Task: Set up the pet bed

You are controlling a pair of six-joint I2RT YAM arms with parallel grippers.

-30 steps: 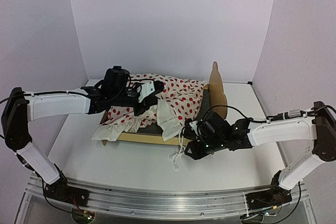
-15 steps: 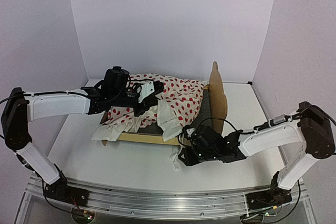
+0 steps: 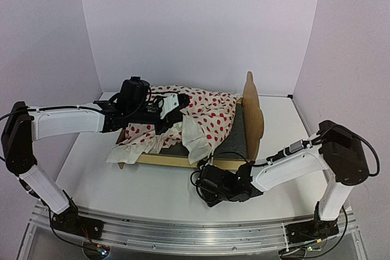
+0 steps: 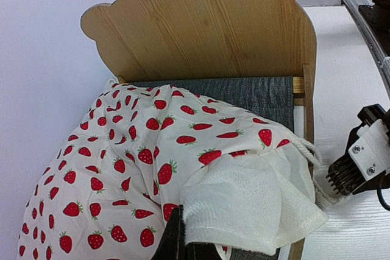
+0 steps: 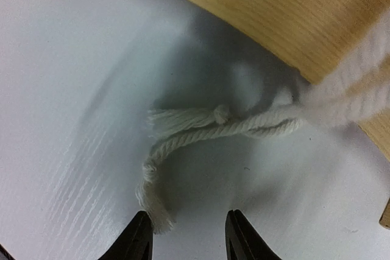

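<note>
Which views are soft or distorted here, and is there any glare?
Top external: barrel distortion, the aluminium rail bows; light even, no glare. Left wrist: sharp, the blanket print and the pet bed headboard grain are crisp. Right wrist: cord in fair focus, its near part at right blurred, soft shadow beside the bed's wooden side.

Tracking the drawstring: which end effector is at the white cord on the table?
The right end effector, open over the white cord; the left end effector is up on the strawberry blanket.
</note>
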